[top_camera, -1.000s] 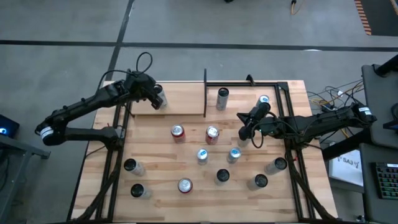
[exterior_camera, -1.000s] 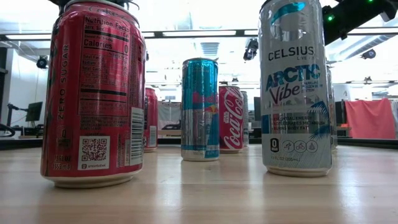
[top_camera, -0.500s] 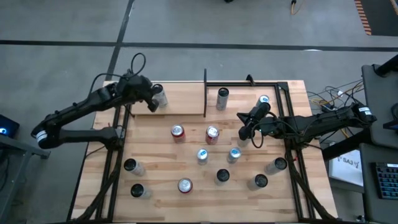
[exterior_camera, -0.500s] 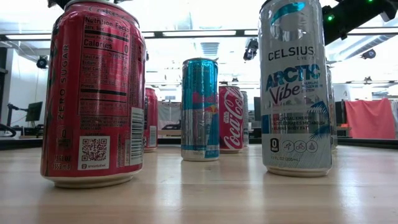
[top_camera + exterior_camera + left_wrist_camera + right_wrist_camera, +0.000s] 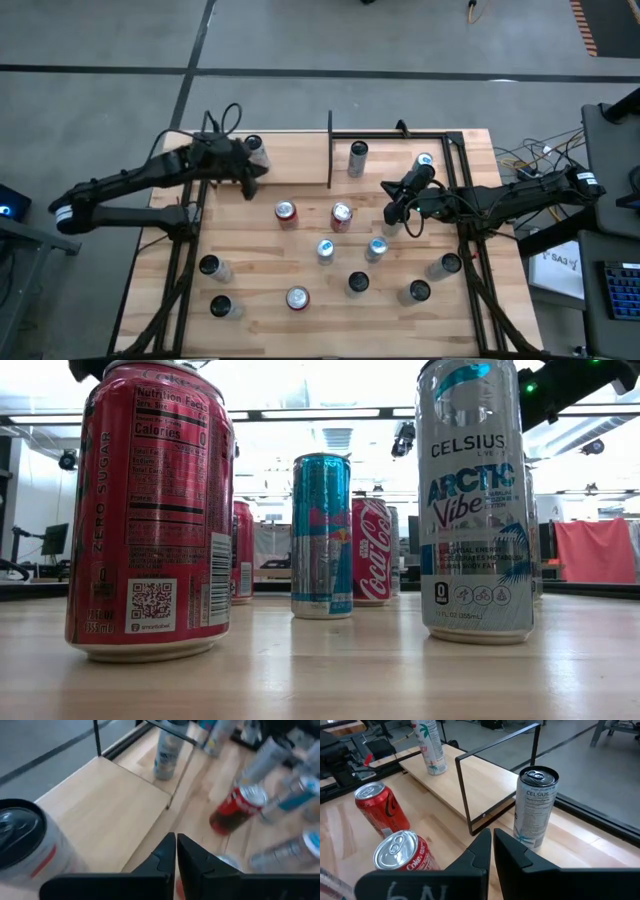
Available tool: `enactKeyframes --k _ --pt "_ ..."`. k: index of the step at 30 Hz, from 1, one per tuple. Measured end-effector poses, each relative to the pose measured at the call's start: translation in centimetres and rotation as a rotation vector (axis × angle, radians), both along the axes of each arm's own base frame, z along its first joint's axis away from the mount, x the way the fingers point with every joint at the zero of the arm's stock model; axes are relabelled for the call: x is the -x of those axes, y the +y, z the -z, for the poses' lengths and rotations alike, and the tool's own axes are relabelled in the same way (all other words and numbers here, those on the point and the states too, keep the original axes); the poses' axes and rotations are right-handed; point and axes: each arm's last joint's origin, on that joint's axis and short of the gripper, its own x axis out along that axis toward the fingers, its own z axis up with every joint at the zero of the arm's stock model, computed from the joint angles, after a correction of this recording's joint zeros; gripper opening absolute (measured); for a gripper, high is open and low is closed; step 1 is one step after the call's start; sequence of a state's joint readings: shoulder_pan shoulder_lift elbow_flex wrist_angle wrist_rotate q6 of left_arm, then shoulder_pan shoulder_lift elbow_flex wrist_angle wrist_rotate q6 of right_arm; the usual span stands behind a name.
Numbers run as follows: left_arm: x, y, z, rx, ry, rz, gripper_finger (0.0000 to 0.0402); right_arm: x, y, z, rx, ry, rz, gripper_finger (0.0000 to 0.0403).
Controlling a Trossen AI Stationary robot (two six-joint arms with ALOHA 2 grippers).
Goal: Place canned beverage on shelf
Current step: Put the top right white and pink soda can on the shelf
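One canned beverage (image 5: 256,152) stands upright on the shelf (image 5: 290,160), near its far-left corner. The left wrist view shows the same can (image 5: 22,845) resting on the pale panel, free of the fingers. This placement reads as complete.

The left end effector (image 5: 246,172) is closed and holds nothing. It is positioned over the left part of the shelf, just beside the placed can and on its near side. The right end effector (image 5: 393,212) is likewise closed and empty. It waits over the table, to the right of the two red cans (image 5: 287,212).

Remaining stock is considerable. The loose cans stand on the bare table in front of the shelf, among them a blue can (image 5: 325,250) and a dark-topped can (image 5: 358,283). Two further cans, one of them silver (image 5: 358,157), stand inside the black frame (image 5: 440,137) to the right of the shelf, not on the panel.

Assessment: one can shelved; if more cans are intended, most of the work is outstanding. The next cycle requires an end effector to open and approach a table can.
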State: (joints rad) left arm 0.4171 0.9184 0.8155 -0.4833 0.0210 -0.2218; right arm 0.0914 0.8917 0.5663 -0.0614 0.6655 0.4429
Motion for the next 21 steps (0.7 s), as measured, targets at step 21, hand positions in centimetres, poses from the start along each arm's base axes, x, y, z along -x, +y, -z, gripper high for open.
enactKeyframes --k 21 --pt "-2.0 2.1 3.3 -0.101 0.095 -0.371 0.0000 0.0 0.0 0.0 -0.013 -0.005 -0.004 0.0013"
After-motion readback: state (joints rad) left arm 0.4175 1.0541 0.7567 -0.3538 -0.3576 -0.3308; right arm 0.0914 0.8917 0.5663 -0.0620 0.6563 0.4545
